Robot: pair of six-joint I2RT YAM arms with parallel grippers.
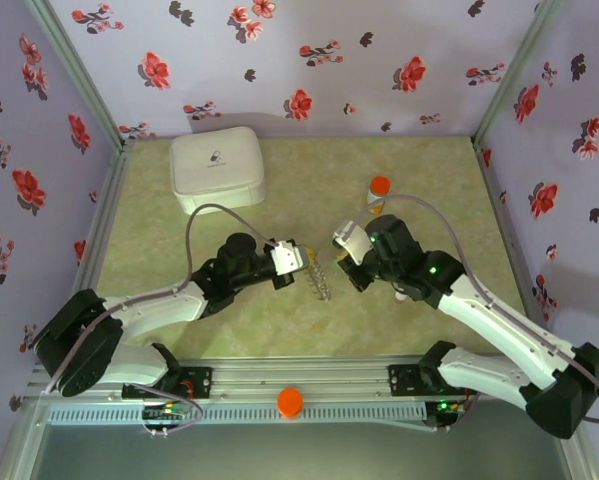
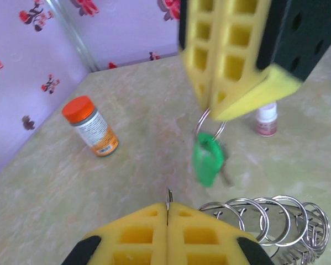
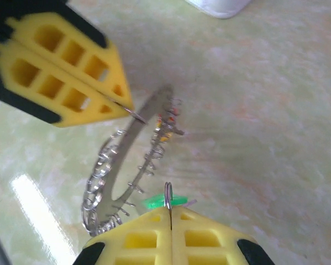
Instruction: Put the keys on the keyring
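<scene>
Silvery coiled keyring (image 3: 129,144), green, seemingly plastic key (image 2: 208,157)

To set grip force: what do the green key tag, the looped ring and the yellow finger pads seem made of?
Green key tag: probably plastic, matt, uniform colour. Looped keyring: metal, shiny silver wire with glints. Yellow finger pads: likely plastic or rubber, matt, moulded cells.

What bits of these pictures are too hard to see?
- Top view: the keys on the keyring are too small to count or tell colours.
- Left wrist view: the small white bottle has its top hidden behind the right arm's fingers; its label is blurred.
- Right wrist view: the green key is mostly hidden behind those same fingers; the white object is cut off by the top edge.
</scene>
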